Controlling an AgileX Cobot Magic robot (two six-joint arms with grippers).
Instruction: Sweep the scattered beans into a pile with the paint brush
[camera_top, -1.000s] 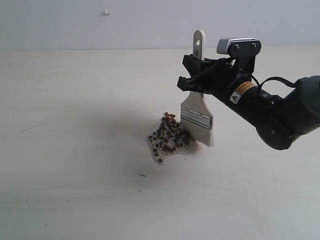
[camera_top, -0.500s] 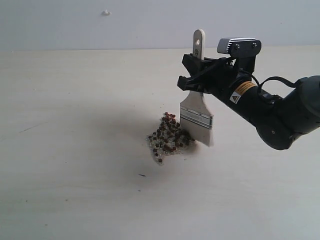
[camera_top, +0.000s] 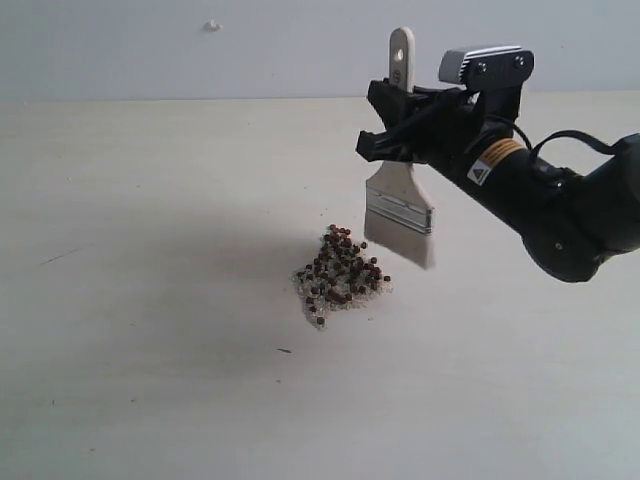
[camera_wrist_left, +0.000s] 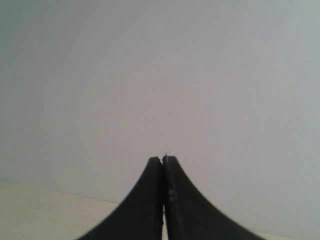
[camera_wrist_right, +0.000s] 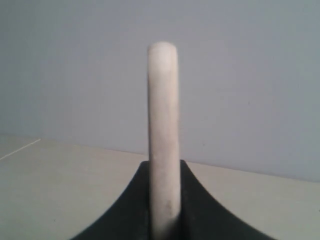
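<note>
The beans lie gathered in one pile (camera_top: 339, 277) of reddish-brown dots and whitish crumbs at the middle of the pale table (camera_top: 150, 300). My right gripper (camera_top: 392, 130) is shut on the paint brush (camera_top: 399, 205) at its cream handle, which hangs upright with bristles downward, lifted off the table just right of the pile. In the right wrist view the handle (camera_wrist_right: 163, 125) stands edge-on between the fingers of that gripper (camera_wrist_right: 164, 167). My left gripper (camera_wrist_left: 163, 160) is shut with nothing in it; it faces a blank wall and does not show in the exterior view.
A grey wall (camera_top: 200, 50) runs behind the table's far edge, with a small white knob (camera_top: 212, 25) on it. A few dark specks (camera_top: 285, 351) lie on the tabletop in front of the pile.
My right gripper has lifted the brush up and slightly right, so the bristles have come off the table and away from the pile. The pile has stayed put.
</note>
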